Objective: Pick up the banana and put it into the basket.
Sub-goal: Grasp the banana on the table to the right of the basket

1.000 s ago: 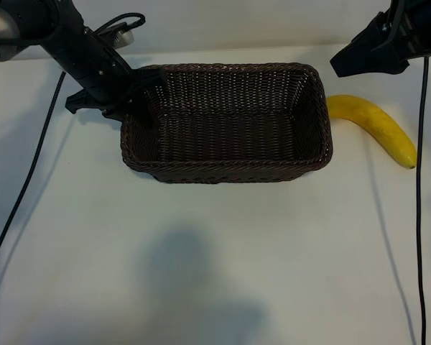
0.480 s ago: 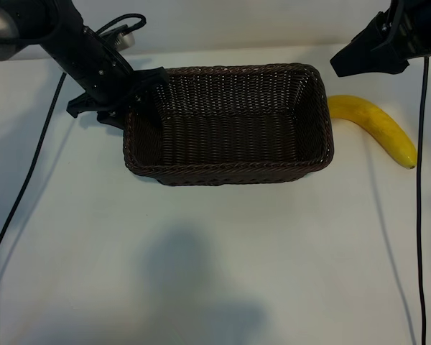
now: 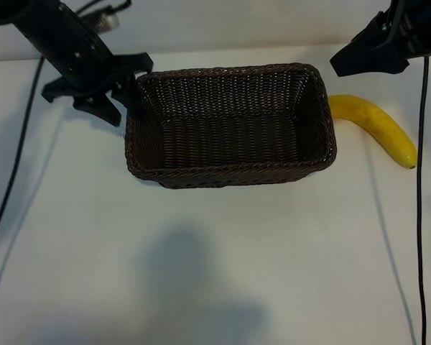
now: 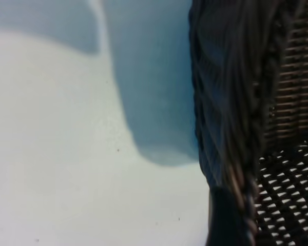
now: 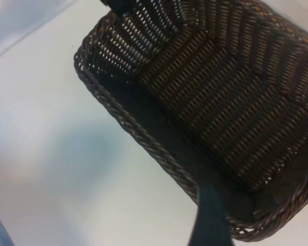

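The banana [image 3: 376,127] is being left on the table [image 3: 215,251] just right of the basket [image 3: 230,171], while both the left gripper [image 3: 122,100] and the right gripper [image 3: 355,61] are being held open, empty.

White table [image 3: 201,273], soft shadows

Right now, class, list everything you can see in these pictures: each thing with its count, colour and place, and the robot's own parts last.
banana: one, bright yellow, on the table right of the basket, outside it.
basket: one, dark brown wicker, middle of the table, nothing inside.
table: one, white, under everything.
cables: two, black, trailing down each side of the table.
left hand: one, black, open, at the basket's left end.
right hand: one, black, raised above the banana's far end.
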Controlling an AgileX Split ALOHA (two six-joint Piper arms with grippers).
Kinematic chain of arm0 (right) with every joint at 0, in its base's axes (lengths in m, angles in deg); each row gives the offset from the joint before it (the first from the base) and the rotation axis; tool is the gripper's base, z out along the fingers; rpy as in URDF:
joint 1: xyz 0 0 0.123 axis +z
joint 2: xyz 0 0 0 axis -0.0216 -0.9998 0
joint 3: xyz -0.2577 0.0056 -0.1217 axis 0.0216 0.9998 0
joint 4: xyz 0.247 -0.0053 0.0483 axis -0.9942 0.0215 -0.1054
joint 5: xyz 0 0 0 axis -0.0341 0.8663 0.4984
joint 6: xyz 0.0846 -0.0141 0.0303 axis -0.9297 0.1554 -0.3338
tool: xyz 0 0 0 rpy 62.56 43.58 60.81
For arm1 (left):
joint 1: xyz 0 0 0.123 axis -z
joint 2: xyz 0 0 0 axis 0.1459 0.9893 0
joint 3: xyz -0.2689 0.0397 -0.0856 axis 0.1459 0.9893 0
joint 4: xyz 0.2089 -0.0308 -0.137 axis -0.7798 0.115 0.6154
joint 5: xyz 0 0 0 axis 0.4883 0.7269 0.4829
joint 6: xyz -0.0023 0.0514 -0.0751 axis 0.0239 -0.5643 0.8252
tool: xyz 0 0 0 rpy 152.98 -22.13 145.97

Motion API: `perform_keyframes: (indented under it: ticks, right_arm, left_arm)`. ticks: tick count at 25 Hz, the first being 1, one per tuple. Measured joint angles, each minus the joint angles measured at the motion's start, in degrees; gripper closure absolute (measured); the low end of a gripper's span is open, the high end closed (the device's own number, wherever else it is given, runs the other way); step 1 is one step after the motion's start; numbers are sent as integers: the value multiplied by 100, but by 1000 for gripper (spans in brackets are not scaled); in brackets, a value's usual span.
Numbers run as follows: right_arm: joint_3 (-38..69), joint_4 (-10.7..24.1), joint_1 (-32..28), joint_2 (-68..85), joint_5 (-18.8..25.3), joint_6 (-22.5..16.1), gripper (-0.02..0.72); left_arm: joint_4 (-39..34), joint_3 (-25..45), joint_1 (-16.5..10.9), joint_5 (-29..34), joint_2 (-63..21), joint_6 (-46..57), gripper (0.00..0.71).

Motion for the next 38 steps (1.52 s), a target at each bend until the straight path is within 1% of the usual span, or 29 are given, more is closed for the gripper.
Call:
perform_keyframes:
  ticks: [4,7,9,12,14,17,22,30,34,38]
  right_arm:
    - [0,0,0,0,-5,0,188]
    - [0,0,0,0,-5,0,188]
    - [0,0,0,0,-5,0,188]
    - [0,0,0,0,-5,0,188]
    - [0,0,0,0,-5,0,188]
    - [0,0,0,0,-10,0,188]
    - [0,0,0,0,-32,0,188]
    - [0,0,0,0,-58,0,188]
    - [0,0,0,0,-201,0,188]
    - [0,0,0,0,-201,-12,188]
  left_arm:
    - [-32,0,-89,0,-484,-4,256]
    - [-5,0,-250,5,-832,-177,256]
    - [221,0,-374,5,-1030,-454,256]
    - [911,7,-576,5,-1252,-1091,256]
    - [1328,57,-651,5,-1315,-1555,256]
    - [1571,186,-651,5,-1320,-2015,256]
    - [1603,412,-651,5,-1320,-2349,256]
    - [1653,447,-651,5,-1320,-2408,256]
    - [1653,447,-651,5,-1320,-2408,256]
    - [1657,447,-651,5,-1320,-2408,256]
